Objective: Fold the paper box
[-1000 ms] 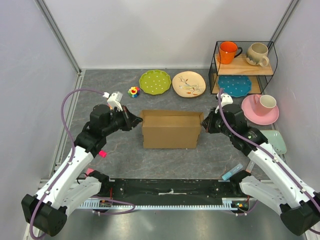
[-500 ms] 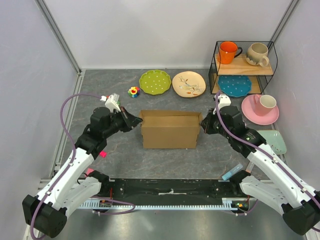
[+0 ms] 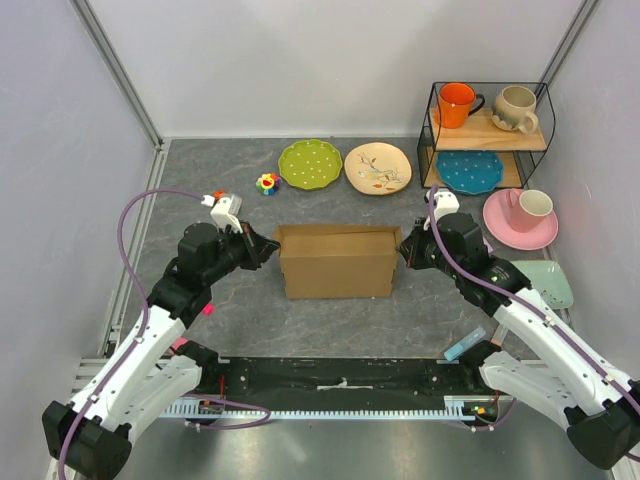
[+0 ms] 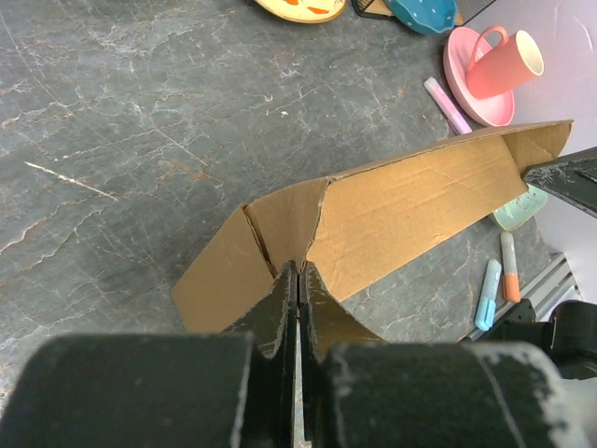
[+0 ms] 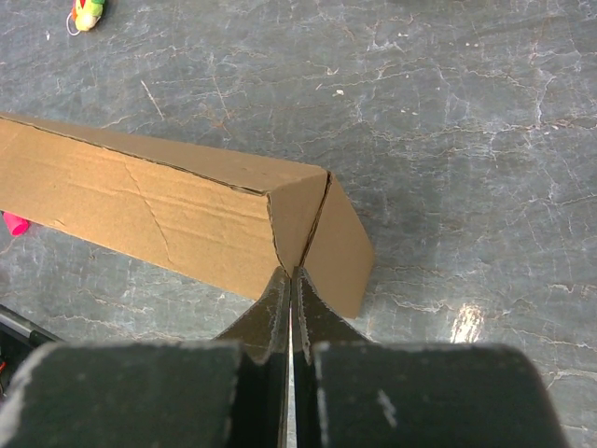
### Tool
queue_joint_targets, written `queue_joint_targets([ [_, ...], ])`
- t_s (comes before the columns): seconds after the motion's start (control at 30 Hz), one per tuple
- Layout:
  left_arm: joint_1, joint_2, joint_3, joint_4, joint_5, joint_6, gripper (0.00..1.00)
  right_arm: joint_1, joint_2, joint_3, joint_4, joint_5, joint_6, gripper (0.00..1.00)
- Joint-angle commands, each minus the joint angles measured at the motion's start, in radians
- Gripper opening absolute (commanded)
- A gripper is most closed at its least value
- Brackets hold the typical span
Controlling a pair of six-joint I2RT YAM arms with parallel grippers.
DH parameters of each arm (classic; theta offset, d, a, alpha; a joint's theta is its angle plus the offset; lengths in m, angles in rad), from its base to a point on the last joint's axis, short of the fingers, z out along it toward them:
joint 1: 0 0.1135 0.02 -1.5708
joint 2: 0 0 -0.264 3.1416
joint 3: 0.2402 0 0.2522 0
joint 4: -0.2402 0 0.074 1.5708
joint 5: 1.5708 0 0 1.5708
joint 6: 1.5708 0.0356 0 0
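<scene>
The paper box [image 3: 338, 265] stands in the middle of the grey table as a brown cardboard sheet folded up into a long upright wall with end flaps bent in. My left gripper [image 3: 272, 246] is shut, its tips against the left end. In the left wrist view the left gripper [image 4: 298, 271] touches the crease between two flaps of the paper box [image 4: 420, 210]. My right gripper [image 3: 403, 249] is shut at the right end. In the right wrist view the right gripper [image 5: 291, 273] presses on the flap crease of the paper box [image 5: 140, 201]. Nothing sits between either pair of jaws.
Behind the box lie a green plate [image 3: 310, 163], a beige plate [image 3: 377, 167] and a small toy [image 3: 267, 183]. A wire shelf [image 3: 487, 135] with mugs and a blue plate stands back right, a pink cup on a saucer [image 3: 522, 215] beside it. A marker [image 3: 465, 345] lies near the right base.
The box has slid a little to the left. Both grippers hardly moved, staying at the box's ends.
</scene>
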Motion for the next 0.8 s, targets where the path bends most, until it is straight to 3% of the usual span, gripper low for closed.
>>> queue_joint_targets([
  [0.0,-0.002,-0.005,-0.02,0.064,0.005,0.073,0.02,0.009,0.018,-0.041,-0.119,-0.001,-0.011,0.0],
  [0.23,-0.008,-0.024,-0.105,0.126,0.052,0.032,0.02,0.025,0.018,-0.054,-0.116,0.003,0.001,0.0],
  [0.47,-0.054,-0.146,-0.229,0.147,0.005,0.068,0.02,0.043,-0.028,-0.107,-0.093,0.013,0.067,0.0],
  [0.63,-0.056,-0.167,-0.211,0.112,-0.02,0.107,0.02,0.042,-0.05,-0.052,-0.108,0.068,0.07,0.22],
  [0.77,-0.056,-0.147,-0.18,0.089,-0.027,0.145,0.02,0.043,-0.039,0.01,-0.115,0.1,0.064,0.3],
])
